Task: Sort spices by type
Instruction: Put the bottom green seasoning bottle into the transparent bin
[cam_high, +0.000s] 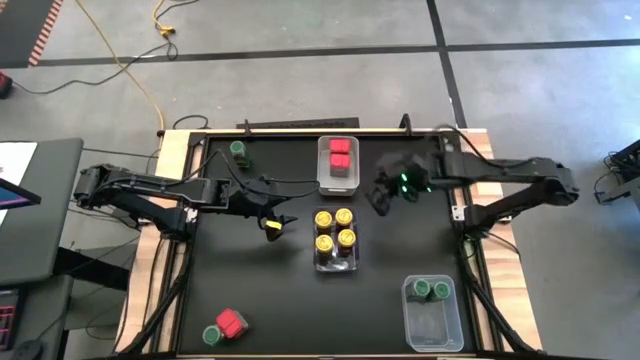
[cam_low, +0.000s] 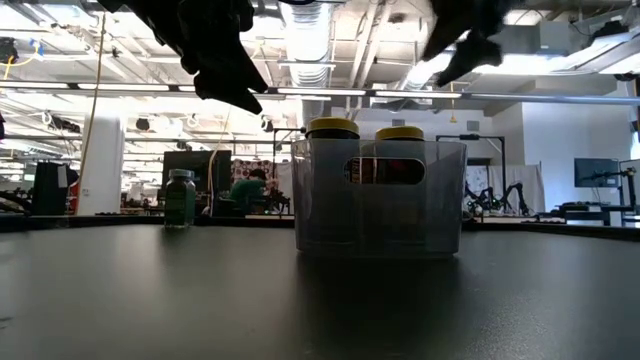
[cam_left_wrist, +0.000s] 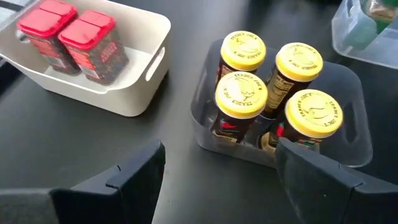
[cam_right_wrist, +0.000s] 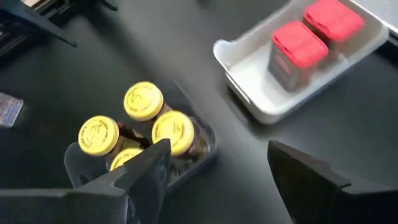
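My left gripper (cam_high: 283, 222) (cam_left_wrist: 217, 162) hangs open above the table, just left of a clear bin (cam_high: 336, 262) holding several yellow-lidded jars (cam_left_wrist: 273, 81). Nothing is between its fingers. My right gripper (cam_high: 383, 195) (cam_right_wrist: 217, 155) hangs open and empty in the air, right of a white bin (cam_high: 322, 165) with two red square-topped spices (cam_high: 340, 153). A clear bin (cam_high: 432, 325) at the near right holds two green-lidded jars (cam_high: 431, 290). One green-lidded jar (cam_high: 239, 150) (cam_low: 180, 198) stands alone at the far left. A red spice (cam_high: 232, 323) and a green-lidded jar (cam_high: 212, 336) sit at the near left.
The three bins take up the middle and near right of the black table top (cam_high: 270, 290). Bare table lies between the near-left spices and the clear bin of yellow jars. A raised frame (cam_high: 300, 128) runs along the table's far edge.
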